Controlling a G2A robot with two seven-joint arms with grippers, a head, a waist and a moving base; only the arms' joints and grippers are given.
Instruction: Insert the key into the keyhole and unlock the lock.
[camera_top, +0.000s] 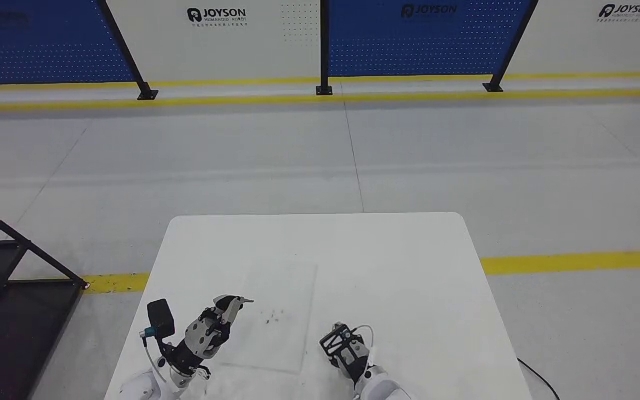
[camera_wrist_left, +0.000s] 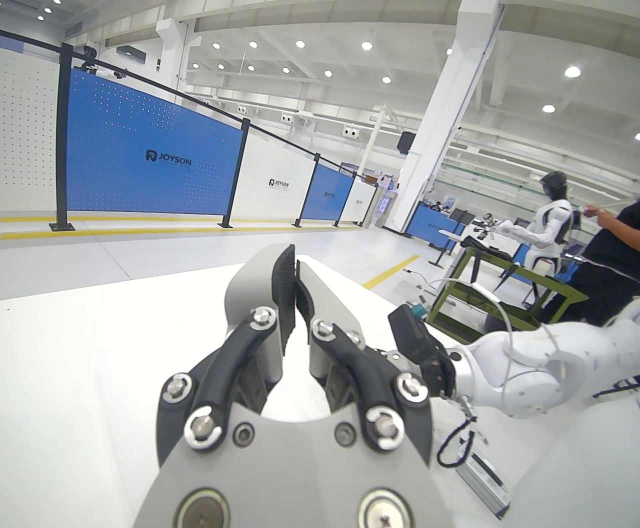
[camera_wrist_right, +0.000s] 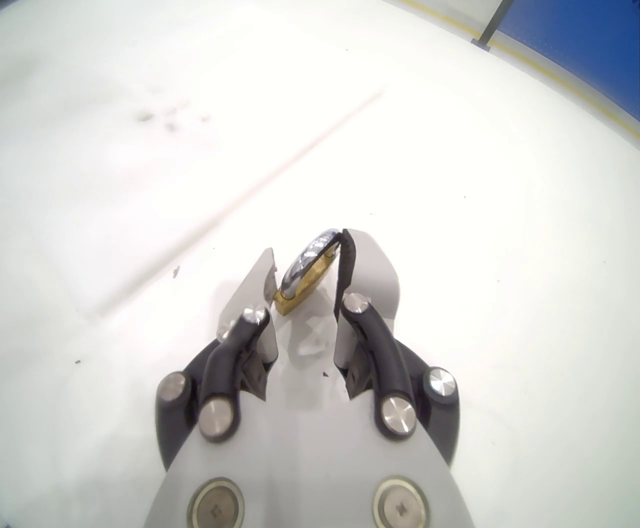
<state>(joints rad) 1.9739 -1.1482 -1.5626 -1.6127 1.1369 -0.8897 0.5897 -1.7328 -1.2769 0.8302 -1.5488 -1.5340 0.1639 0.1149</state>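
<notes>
One brass lock (camera_wrist_right: 305, 286) between right gripper's closing fingers, shackle (camera_wrist_right: 300, 262) pointing away from wrist; left gripper (camera_wrist_left: 294, 257) closed

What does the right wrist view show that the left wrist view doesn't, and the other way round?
Right wrist view: the right gripper closing on a brass padlock with a silver shackle. Left wrist view: the left gripper with its pads pressed together, the right arm off to one side, and the hall ceiling. Both: the white table and the blue barrier panels.
</notes>
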